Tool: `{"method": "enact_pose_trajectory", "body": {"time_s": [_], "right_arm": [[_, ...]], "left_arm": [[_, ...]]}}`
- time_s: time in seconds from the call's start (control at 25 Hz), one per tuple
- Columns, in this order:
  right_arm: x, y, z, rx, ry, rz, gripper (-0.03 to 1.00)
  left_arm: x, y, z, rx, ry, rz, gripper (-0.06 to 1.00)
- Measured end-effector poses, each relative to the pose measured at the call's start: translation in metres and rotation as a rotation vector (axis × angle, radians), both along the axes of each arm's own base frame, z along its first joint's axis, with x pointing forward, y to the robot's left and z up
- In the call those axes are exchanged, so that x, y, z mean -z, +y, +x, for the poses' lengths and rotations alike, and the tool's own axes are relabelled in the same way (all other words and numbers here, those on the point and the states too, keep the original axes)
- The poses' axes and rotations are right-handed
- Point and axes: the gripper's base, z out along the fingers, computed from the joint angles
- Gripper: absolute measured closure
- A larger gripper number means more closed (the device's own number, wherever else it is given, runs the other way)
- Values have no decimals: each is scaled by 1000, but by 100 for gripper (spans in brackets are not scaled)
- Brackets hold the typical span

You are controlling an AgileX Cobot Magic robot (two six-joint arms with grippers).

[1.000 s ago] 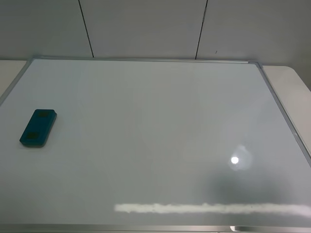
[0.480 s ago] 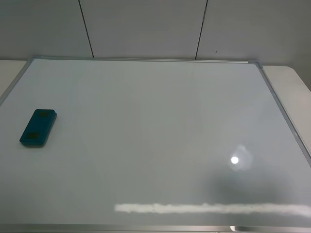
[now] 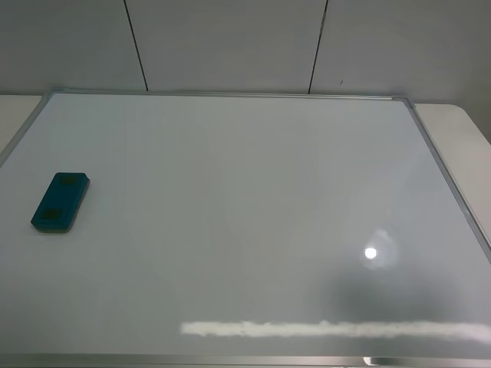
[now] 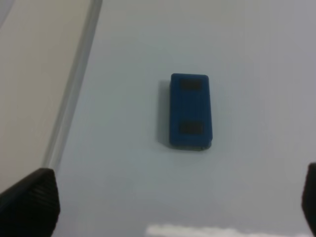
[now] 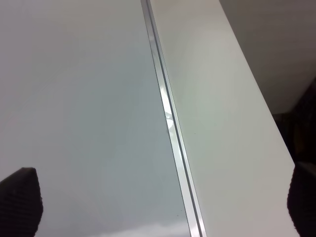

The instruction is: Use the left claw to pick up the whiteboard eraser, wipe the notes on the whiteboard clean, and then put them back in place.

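Note:
The whiteboard [image 3: 253, 184] fills most of the exterior high view. The teal whiteboard eraser [image 3: 60, 202] lies flat on it near the left edge. No notes show on the board in any view. Neither arm shows in the exterior high view. In the left wrist view the left claw [image 4: 170, 205] is open and empty, with its fingertips [image 4: 29, 205] wide apart, and it hangs above the board apart from the eraser [image 4: 191, 111]. The right gripper [image 5: 160, 200] is open and empty over the board's right frame [image 5: 170, 123].
A pale table [image 3: 460, 138] shows beyond the board's right frame, and also in the right wrist view [image 5: 222, 113]. A grey panelled wall [image 3: 230, 38] stands behind. A bright glare spot [image 3: 370, 252] and a reflected light strip [image 3: 330, 329] lie on the board's near part.

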Motion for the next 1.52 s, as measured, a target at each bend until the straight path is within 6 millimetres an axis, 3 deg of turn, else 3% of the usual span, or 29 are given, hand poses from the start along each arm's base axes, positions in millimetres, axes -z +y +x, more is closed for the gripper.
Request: {"method": "enact_pose_trajectory", "body": {"time_s": [1.52], "right_arm": [[0, 0, 0, 0, 0, 0, -2]], "left_arm": [[0, 0, 0, -12, 0, 0, -5]]}}
